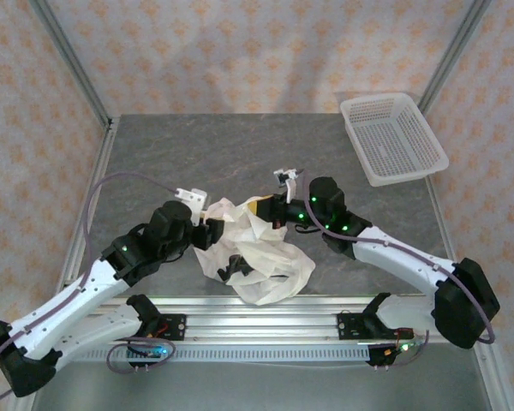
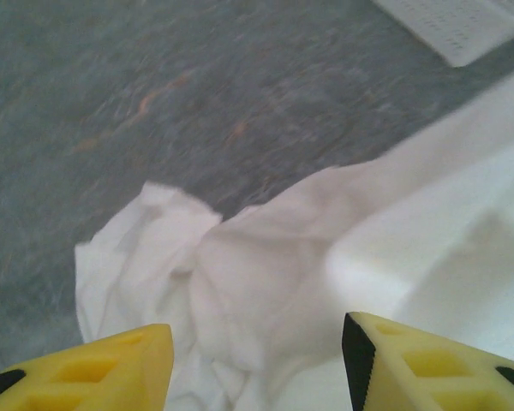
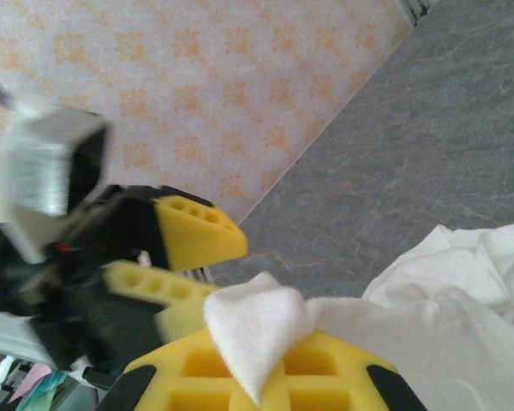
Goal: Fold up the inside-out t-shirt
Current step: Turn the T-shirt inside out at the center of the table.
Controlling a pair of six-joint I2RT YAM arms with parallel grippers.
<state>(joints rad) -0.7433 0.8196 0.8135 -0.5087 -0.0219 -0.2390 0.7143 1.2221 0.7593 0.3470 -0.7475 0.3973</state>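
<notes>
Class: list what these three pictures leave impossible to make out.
1. t-shirt, top view: crumpled; sleeves and collar lost in its own folds.
2. basket, left wrist view: cut off by the top edge, blurred.
3. right gripper, right wrist view: cloth covers where the jaws meet.

Light: bright, even, diffuse from above.
Shadows: faint and soft-edged on the table [image 1: 154, 163].
Glare: t-shirt [image 2: 463, 257] overexposed in the left wrist view.
Blur: table smeared there; right wrist view's left side soft.

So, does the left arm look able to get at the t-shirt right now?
Probably yes: the left hand stands open with the t-shirt lying just ahead of it, and nothing sits in between.
</notes>
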